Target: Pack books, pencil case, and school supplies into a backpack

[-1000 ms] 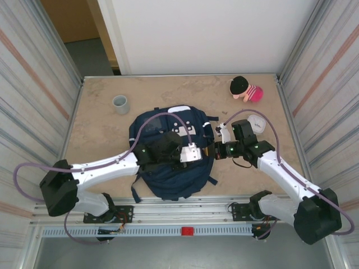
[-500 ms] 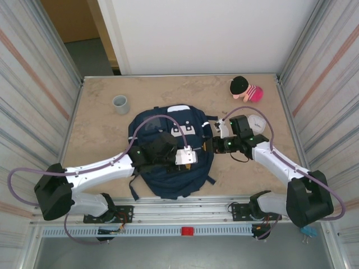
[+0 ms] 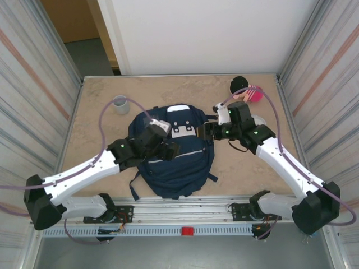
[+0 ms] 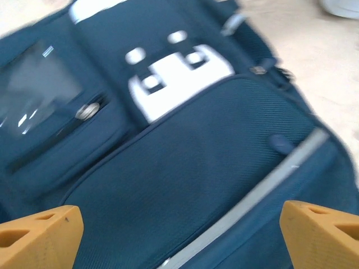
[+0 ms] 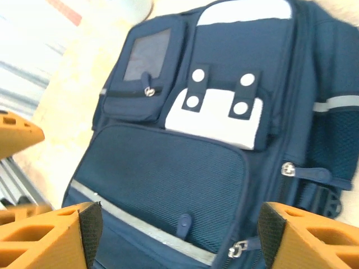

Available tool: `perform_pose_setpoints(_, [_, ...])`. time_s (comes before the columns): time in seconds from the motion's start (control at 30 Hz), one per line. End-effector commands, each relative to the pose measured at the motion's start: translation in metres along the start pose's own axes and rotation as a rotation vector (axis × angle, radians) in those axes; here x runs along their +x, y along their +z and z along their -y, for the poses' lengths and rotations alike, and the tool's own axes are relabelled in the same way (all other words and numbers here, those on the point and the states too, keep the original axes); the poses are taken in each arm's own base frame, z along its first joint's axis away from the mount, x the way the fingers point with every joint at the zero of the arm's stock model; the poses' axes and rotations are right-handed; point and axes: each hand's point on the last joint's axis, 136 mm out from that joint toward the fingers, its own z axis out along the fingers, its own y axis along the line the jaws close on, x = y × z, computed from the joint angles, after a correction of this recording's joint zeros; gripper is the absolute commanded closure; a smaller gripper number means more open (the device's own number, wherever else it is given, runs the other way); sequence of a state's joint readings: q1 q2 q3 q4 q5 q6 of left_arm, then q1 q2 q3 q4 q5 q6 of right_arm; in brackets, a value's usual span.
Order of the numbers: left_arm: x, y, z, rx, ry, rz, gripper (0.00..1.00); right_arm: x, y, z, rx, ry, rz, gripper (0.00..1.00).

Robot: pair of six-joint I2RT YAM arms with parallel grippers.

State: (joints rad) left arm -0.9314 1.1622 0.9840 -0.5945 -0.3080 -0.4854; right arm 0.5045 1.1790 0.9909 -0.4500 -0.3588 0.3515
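The navy backpack [image 3: 179, 165] lies flat in the middle of the table, front side up, with its white tab [image 5: 224, 112] and grey patch [image 5: 146, 53] showing. My left gripper [image 3: 168, 148] hovers over its upper left part, open, its orange fingers [image 4: 39, 232] spread wide above the front pocket [image 4: 190, 168] and holding nothing. My right gripper [image 3: 206, 132] is at the pack's upper right edge, open and empty, looking across the front pocket [image 5: 168, 179]. The books, the pencil case and the school supplies are out of view.
A grey cup [image 3: 120, 104] stands at the back left. A pink and black plush toy [image 3: 250, 92] lies at the back right. A white object [image 3: 259, 119] peeks out beside the right arm. Metal walls close in both sides.
Both grippers went from shut to open. The left gripper drew back to the left over the pack. The right gripper moved toward the far side, along the pack's right edge.
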Motion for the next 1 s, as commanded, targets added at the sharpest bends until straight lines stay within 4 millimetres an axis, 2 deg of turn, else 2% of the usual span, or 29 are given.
perform_pose_setpoints(0.0, [0.052,0.004,-0.05,-0.205,-0.256,-0.102,0.09,0.032,0.027,0.013,0.056,0.011,-0.116,0.27])
perform_pose_setpoints(0.1, [0.077,0.022,-0.062,-0.216,-0.333,-0.132,0.1,0.065,0.058,0.024,0.081,0.041,-0.184,0.3])
perform_pose_setpoints(0.23, [0.102,0.06,-0.078,-0.232,-0.373,-0.161,0.14,0.11,0.091,0.062,0.177,0.161,-0.235,0.34])
perform_pose_setpoints(0.27, [0.101,0.069,-0.08,-0.226,-0.374,-0.159,0.15,0.119,0.094,0.071,0.198,0.182,-0.236,0.34])
perform_pose_setpoints(0.33, [0.096,0.089,-0.082,-0.22,-0.346,-0.152,0.17,0.123,0.101,0.083,0.217,0.219,-0.209,0.34])
perform_pose_setpoints(0.43, [0.078,0.116,-0.082,-0.21,-0.28,-0.15,0.17,0.11,0.106,0.094,0.228,0.258,-0.153,0.34])
perform_pose_setpoints(0.57, [0.044,0.153,-0.091,-0.199,-0.238,-0.142,0.17,0.067,0.107,0.096,0.214,0.26,-0.048,0.33])
perform_pose_setpoints(0.63, [0.018,0.16,-0.096,-0.202,-0.197,-0.1,0.16,0.046,0.105,0.091,0.2,0.231,-0.018,0.33])
perform_pose_setpoints(0.7, [-0.018,0.152,-0.099,-0.214,-0.162,-0.037,0.09,0.025,0.097,0.084,0.191,0.198,0.012,0.32])
perform_pose_setpoints(0.77, [-0.049,0.128,-0.103,-0.243,-0.127,0.048,0.03,0.007,0.079,0.08,0.204,0.164,0.05,0.27])
perform_pose_setpoints(0.83, [-0.071,0.095,-0.112,-0.29,-0.108,0.139,0.01,-0.009,0.055,0.083,0.24,0.134,0.103,0.01])
perform_pose_setpoints(0.9, [-0.087,0.052,-0.124,-0.345,-0.087,0.256,0.01,-0.025,0.023,0.094,0.287,0.116,0.172,0.01])
perform_pose_setpoints(0.97, [-0.09,0.013,-0.138,-0.407,-0.062,0.363,0.01,-0.036,-0.009,0.113,0.356,0.106,0.241,0.01])
